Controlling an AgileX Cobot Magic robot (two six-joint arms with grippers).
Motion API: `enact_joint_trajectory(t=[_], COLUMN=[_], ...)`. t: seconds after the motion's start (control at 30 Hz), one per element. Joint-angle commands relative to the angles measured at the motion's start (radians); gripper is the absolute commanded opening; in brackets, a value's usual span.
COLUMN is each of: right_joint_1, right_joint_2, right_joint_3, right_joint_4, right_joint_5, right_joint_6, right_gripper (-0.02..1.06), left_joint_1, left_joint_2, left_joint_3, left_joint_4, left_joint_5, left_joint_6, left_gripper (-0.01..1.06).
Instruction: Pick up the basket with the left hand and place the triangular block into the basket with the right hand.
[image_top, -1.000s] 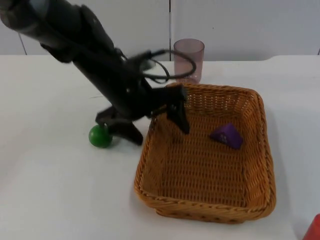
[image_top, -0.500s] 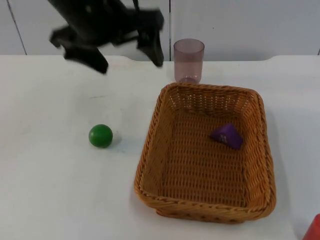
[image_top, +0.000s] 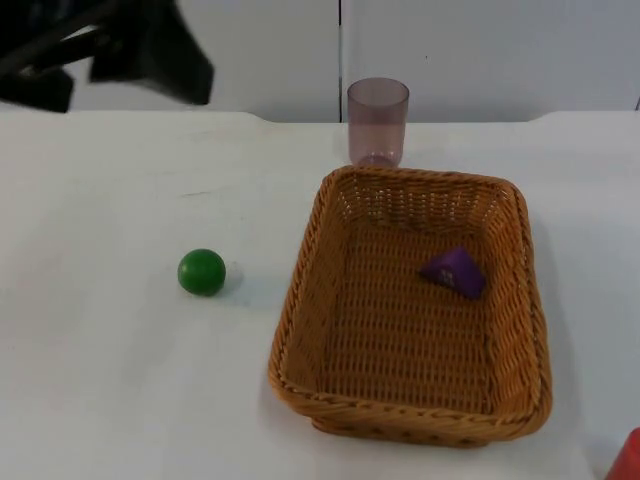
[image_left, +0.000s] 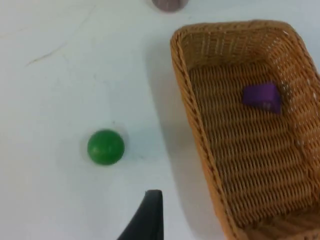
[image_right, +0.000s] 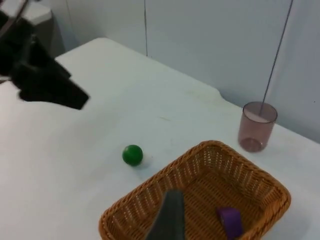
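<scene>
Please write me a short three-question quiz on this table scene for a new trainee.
1. True or false: the purple triangular block lies inside the woven wicker basket.
2. What stands just behind the basket? A) translucent pink plastic cup B) green ball C) red bottle
3. Fill in: the left gripper is raised at the far left, holding ____.

Key: 1 true; 2 A; 3 nothing.
</scene>
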Motion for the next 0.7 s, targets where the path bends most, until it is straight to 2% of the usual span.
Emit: enact_joint_trajectory(t=[0.0, 0.13, 0.2, 0.27, 0.4, 0.47, 0.53, 0.67], right_joint_1=[0.000, 0.000, 0.000, 0.000, 0.000, 0.000, 0.000, 0.000], right_joint_2=[-0.063, -0.175, -0.245, -0.297, -0.408, -0.420, -0.456, -0.508], right_joint_3=[0.039, 0.101, 0.137, 0.158, 0.199, 0.201, 0.204, 0.204], right_joint_4=[0.007, 0.010, 0.010, 0.010, 0.026, 0.028, 0.029, 0.029], right_joint_5=[-0.020, -0.007, 0.025, 0.047, 0.138, 0.150, 0.203, 0.272], right_joint_6=[0.007, 0.007, 0.007, 0.007, 0.007, 0.007, 0.007, -0.003], right_gripper=[0.73, 0.73, 0.73, 0.73, 0.73, 0.73, 0.73, 0.73], left_joint_1=[0.000, 0.000, 0.000, 0.000, 0.000, 0.000, 0.000, 0.000], left_joint_2=[-0.092, -0.269, -0.408, -0.466, -0.654, -0.696, -0.747, -0.848], left_joint_3=[0.058, 0.149, 0.199, 0.210, 0.217, 0.217, 0.217, 0.217], left_joint_4=[0.003, 0.005, 0.007, 0.007, 0.022, 0.036, 0.052, 0.074], left_joint_5=[-0.026, -0.022, -0.019, -0.009, 0.073, 0.087, 0.117, 0.201], left_joint_6=[0.009, 0.025, 0.025, 0.025, 0.025, 0.025, 0.025, 0.025], left_gripper=[0.92, 0.92, 0.92, 0.92, 0.92, 0.92, 0.92, 0.92])
